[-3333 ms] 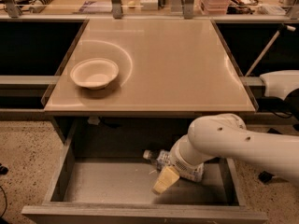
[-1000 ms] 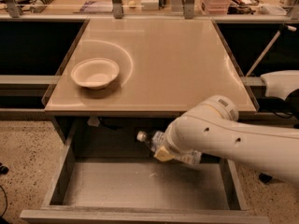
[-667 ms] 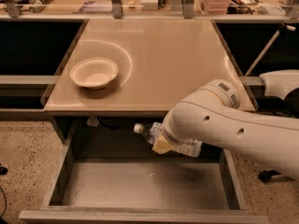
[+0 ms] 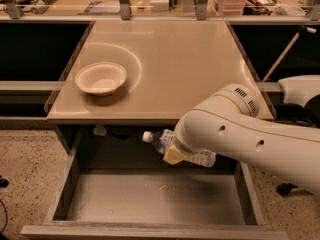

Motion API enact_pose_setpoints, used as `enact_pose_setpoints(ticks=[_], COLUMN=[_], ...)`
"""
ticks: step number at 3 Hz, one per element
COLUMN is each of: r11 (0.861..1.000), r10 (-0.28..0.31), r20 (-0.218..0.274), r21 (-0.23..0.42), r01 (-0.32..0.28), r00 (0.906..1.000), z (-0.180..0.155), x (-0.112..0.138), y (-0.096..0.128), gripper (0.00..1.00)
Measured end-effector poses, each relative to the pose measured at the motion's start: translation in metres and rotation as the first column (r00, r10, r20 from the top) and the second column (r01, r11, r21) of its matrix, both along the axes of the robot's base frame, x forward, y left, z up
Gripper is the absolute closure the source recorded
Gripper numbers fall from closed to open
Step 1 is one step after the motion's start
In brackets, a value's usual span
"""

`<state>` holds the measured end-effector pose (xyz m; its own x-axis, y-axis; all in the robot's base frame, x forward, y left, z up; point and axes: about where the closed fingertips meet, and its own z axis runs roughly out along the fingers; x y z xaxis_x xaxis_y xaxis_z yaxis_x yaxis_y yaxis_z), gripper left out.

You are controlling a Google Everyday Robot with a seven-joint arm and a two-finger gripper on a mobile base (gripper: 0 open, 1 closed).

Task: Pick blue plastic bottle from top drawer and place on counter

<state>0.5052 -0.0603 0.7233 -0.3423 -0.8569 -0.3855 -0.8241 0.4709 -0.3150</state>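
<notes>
A white bowl (image 4: pixel 101 78) sits left on the bench (image 4: pixel 190 59). Below its front edge, over the open top drawer (image 4: pixel 150 199), the blue plastic bottle (image 4: pixel 160 138) lies near-level, cap pointing left, the tool (image 4: pixel 174 154) clamped round its body from the right.

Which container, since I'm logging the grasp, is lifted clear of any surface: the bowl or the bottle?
The blue plastic bottle, held on its side by the gripper above the top drawer; the bowl rests on the counter.
</notes>
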Motion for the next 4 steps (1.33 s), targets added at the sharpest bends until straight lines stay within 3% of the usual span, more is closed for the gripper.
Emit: enact_pose_setpoints(ticks=[1, 2, 3, 4], r11=[1.0, 0.999, 0.983, 0.975], r10=[0.0, -0.026, -0.132, -0.15], r20=[0.0, -0.007, -0.006, -0.067], r21=[0.0, -0.035, -0.131, -0.173], r01=[0.0, 0.026, 0.13, 0.137], r00=[1.0, 0.9996, 0.9913, 0.9864], z=[0.0, 0.013, 0.064, 0.058], x=[-0.002, -0.008, -0.031, -0.047], y=[0.0, -0.021, -0.094, -0.105], gripper=[1.0, 1.0, 1.0, 1.0])
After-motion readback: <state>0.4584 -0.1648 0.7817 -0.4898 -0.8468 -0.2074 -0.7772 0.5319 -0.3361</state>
